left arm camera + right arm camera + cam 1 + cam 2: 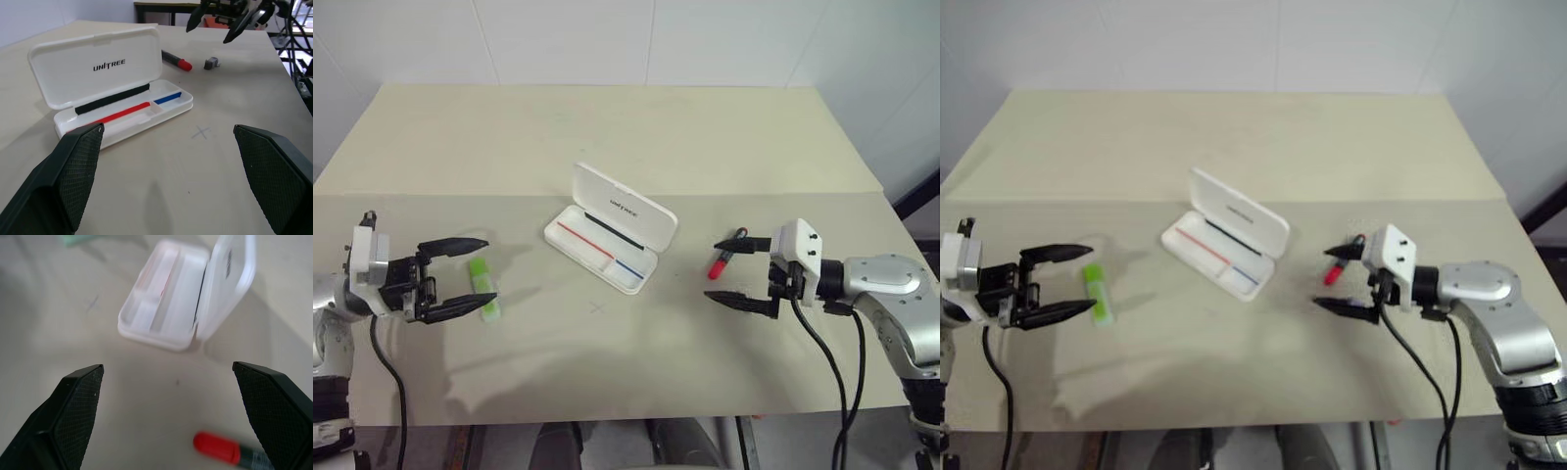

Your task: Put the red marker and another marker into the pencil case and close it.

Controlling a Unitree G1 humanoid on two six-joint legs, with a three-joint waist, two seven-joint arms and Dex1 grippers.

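Both empty, jaws wide: left gripper (460,277) beside green marker (484,289), right gripper (736,271) over red marker (725,255). Drop square across barrels; pencil case (610,229) sits between them, lid up.

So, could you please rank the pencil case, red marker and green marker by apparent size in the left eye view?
1. Pencil case, clearly largest.
2. Red marker and green marker: similar length, too close to rank.

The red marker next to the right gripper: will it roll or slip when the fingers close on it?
The red marker looks round and smooth, so it would probably roll on the flat table if nudged sideways. Its slim body may slip between the fingers of the open right gripper unless gripped across its middle. It looks stiff and light.
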